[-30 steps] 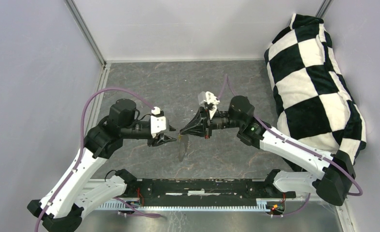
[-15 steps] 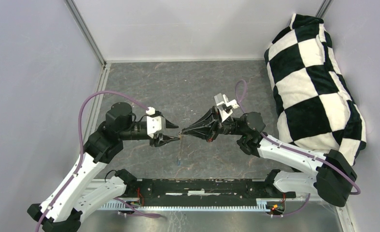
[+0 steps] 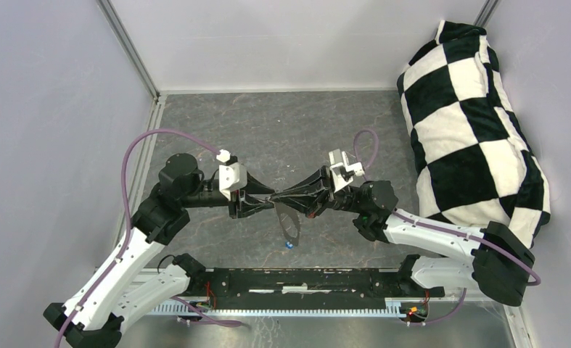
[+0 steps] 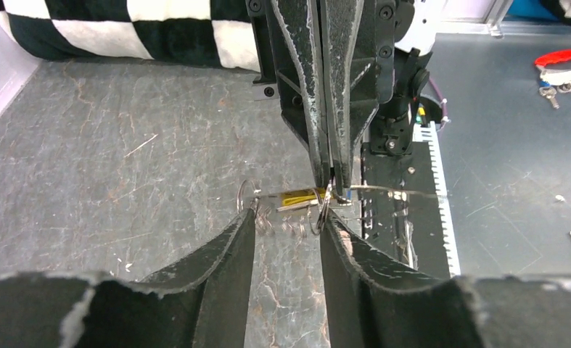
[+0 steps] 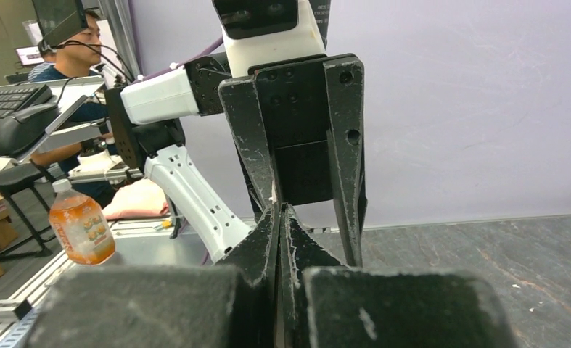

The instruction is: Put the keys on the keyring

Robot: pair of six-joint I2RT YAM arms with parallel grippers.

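Observation:
My left gripper (image 3: 266, 197) (image 4: 287, 214) is closing on the keyring (image 4: 244, 194), a thin silver wire loop spanning from one fingertip to the other. A silver band (image 4: 395, 191) of it runs off to the right. From above, the loop (image 3: 288, 221) hangs below the meeting tips with a blue speck (image 3: 289, 245) at its low end. A brass-yellow key (image 4: 300, 197) lies along the loop between the tips. My right gripper (image 3: 276, 196) (image 4: 333, 181) (image 5: 278, 210) is shut, its tips down against the loop beside that key, with a bit of blue (image 4: 348, 194) next to them. What it pinches is hidden.
A black-and-white checkered cushion (image 3: 478, 123) (image 4: 122, 29) fills the right side. The black base rail (image 3: 297, 279) runs along the near edge. Off the table lie a red-handled tool with keys (image 4: 561, 61) and an orange bottle (image 5: 83, 225). Grey walls stand on three sides.
Both grippers rose slightly, tips still together. The right wrist turned. The hanging loop turned from an edge-on sliver into a broad oval.

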